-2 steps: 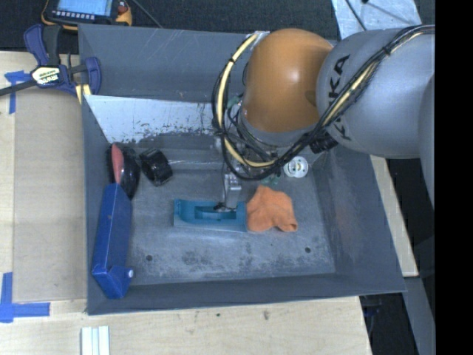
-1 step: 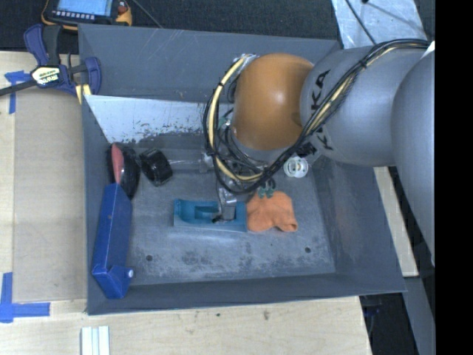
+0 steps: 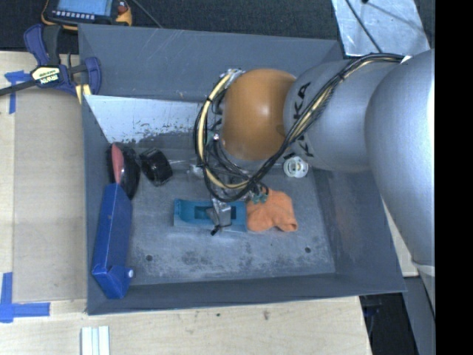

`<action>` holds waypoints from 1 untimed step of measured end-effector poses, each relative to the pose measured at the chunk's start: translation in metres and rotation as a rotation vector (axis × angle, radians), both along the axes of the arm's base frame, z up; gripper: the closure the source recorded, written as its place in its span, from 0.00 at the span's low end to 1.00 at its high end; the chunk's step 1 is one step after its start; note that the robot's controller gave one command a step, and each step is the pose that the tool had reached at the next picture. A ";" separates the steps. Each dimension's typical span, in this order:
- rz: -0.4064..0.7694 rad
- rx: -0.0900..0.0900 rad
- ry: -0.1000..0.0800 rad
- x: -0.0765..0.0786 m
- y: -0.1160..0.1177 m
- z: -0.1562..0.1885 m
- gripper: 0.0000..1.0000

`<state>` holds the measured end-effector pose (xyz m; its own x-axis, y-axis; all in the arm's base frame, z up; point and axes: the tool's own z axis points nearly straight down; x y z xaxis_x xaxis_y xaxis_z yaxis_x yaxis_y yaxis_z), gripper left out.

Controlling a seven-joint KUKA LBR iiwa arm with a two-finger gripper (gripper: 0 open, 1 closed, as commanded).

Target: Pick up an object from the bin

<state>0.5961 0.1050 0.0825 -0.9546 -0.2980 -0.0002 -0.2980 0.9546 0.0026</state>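
Grey bin (image 3: 244,256), seen from above, with the arm reaching in from the right.

Farthest left we find a long blue bar (image 3: 111,239) lying along the left wall, its near end close to the near-left corner. Just past its far end lie a red piece (image 3: 116,161) and, against its right side, a dark oval piece (image 3: 131,174). A small black lump (image 3: 155,167) sits just right of these.

In the middle of the floor we see a teal block (image 3: 191,214), lying flat with its long side running left to right. The gripper (image 3: 219,219) is down at the right part of this block. We cannot tell whether it is open or closed, nor whether it has hold of the block. Above it in the view sit the wrist's orange cover (image 3: 255,113) and looped cables (image 3: 205,128).

Right against the block's right end lies a crumpled orange cloth (image 3: 272,214). Farther back and to the right we note a small white round thing (image 3: 295,167), just beside the silver arm (image 3: 355,109), which covers the bin's far-right part.
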 end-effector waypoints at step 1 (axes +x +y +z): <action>-0.121 0.002 -0.005 -0.004 0.000 0.000 0.00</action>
